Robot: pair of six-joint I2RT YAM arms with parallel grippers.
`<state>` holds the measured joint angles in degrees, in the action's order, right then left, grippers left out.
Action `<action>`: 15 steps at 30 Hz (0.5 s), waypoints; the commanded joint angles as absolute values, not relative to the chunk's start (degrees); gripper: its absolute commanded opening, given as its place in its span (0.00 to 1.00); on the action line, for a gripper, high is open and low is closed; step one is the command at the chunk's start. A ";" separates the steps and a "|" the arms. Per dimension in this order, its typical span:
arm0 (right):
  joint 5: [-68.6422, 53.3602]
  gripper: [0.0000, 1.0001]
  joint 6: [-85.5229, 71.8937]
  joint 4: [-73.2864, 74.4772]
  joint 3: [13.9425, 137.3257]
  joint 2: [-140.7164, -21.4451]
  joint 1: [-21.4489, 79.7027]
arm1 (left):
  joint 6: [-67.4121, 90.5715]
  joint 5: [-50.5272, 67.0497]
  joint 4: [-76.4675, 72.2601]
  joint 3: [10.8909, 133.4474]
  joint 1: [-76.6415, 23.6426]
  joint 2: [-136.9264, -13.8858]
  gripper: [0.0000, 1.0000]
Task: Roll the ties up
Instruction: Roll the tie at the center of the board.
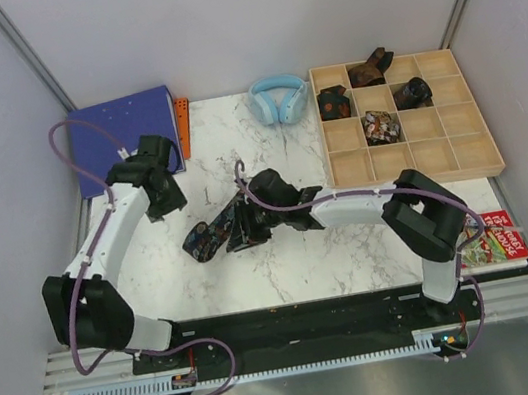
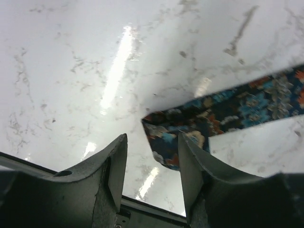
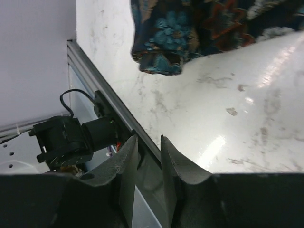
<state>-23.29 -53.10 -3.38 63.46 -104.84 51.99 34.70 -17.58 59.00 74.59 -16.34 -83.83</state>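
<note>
Bright, even light from overhead fills the top view, which is sharp throughout, with only faint soft shadows on the marble table (image 1: 256, 270). In the left wrist view long white glare streaks cross the marble, the tie (image 2: 237, 107) is slightly blurred, and the near fingers (image 2: 116, 175) are dark and soft-edged. The right wrist view shows glare washing out the marble at right, above underexposed fingers (image 3: 126, 175).
</note>
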 commanded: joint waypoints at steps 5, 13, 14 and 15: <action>-28.30 0.33 -51.77 -4.84 75.14 -114.34 53.88 | 26.02 -10.72 49.31 66.97 -7.56 -88.41 0.47; -29.79 0.33 -51.86 -3.87 80.59 -120.58 53.96 | 23.82 -8.18 47.38 70.84 -6.68 -97.82 0.46; -30.32 0.33 -51.77 -3.87 80.94 -121.11 53.79 | 23.73 -6.87 47.20 70.67 -6.59 -98.52 0.45; -30.50 0.33 -51.68 -3.78 81.82 -122.16 53.79 | 23.47 -6.16 46.85 70.40 -6.68 -98.87 0.45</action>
<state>-28.38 -52.64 -3.33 77.93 -119.79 53.78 26.87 -9.96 49.67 68.38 -7.07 -97.43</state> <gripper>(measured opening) 0.331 0.457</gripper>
